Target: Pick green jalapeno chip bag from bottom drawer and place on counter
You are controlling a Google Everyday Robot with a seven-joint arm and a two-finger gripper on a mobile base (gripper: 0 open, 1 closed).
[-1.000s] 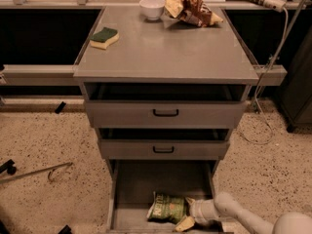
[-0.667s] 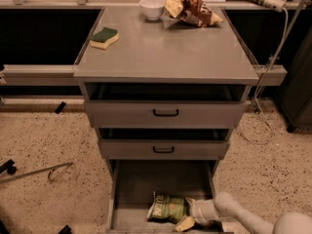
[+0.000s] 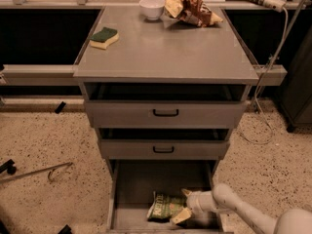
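The green jalapeno chip bag [image 3: 166, 205] lies flat in the open bottom drawer [image 3: 141, 184], near its front middle. My gripper [image 3: 184, 204] reaches in from the right at the bag's right edge. One pale finger [image 3: 181, 215] sits at the bag's lower right corner and the other near its upper right corner. The fingers are spread on either side of the bag's end. The counter [image 3: 165, 48] is the grey cabinet top above.
On the counter stand a green-and-yellow sponge [image 3: 104, 37], a white bowl [image 3: 151, 7] and a brown-and-cream snack bag [image 3: 190, 9]. Two shallower drawers with black handles [image 3: 165, 113] stick out above the bottom drawer. A metal rod [image 3: 36, 172] lies on the speckled floor at left.
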